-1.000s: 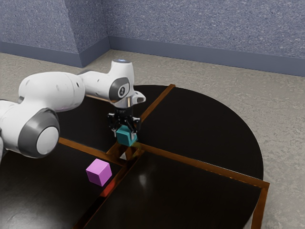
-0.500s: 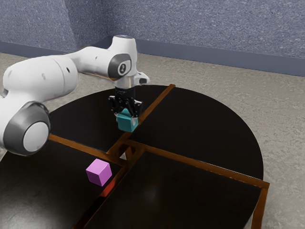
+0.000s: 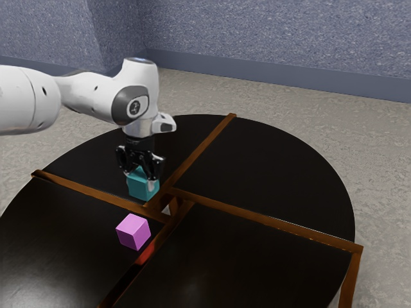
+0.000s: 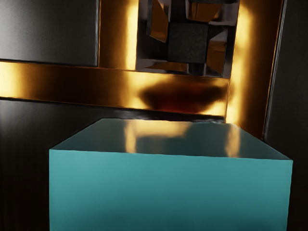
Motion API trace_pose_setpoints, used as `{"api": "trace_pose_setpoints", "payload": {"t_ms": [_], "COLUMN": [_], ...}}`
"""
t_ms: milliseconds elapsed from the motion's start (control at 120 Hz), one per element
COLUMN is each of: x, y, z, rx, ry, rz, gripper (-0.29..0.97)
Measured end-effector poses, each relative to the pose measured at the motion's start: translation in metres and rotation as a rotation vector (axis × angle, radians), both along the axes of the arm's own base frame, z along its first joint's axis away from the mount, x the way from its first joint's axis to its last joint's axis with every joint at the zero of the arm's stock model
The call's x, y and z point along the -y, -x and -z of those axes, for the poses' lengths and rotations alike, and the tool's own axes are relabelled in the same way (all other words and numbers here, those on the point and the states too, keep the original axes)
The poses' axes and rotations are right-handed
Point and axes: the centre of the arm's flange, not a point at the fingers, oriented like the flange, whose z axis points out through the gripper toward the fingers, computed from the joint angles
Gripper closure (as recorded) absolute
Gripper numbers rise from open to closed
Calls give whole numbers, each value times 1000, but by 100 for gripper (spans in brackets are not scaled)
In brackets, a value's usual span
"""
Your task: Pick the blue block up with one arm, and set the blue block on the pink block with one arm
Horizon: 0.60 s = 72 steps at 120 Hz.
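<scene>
My black gripper (image 3: 140,178) is shut on the teal-blue block (image 3: 142,187), which hangs just above the brown divider near the middle of the round black table (image 3: 270,167). The pink block (image 3: 133,231) rests on the table below and slightly toward the exterior view's left of the held block, a short gap apart. In the wrist view the blue block (image 4: 171,180) sits large right under my hand, with the brown divider (image 4: 96,86) and its centre hub beyond it.
Brown dividers (image 3: 257,219) cross at a central hub (image 3: 168,206) and split the table into quarters. The pink block lies in the near-left quarter, close to a divider. Grey carpet and a blue wall surround the table.
My arm has carried the blue block from above the hub up, then toward the exterior view's left and down, ending closer to the pink block. The pink block stayed put.
</scene>
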Motion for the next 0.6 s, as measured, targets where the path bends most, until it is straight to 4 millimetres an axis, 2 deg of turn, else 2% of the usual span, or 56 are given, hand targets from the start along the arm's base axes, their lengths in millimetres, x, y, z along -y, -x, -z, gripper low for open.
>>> {"api": "trace_pose_setpoints", "payload": {"t_ms": [92,158,258,475,600], "x": [4,8,2,-2,-4], "y": [18,30,45,64,68], "z": [2,10,15,25,29], "rx": [-4,-16,-20,-28,-26], "ry": [10,14,23,46,49], "rz": [16,29,26,31,30], "gripper": [37,37,37,37,37]}}
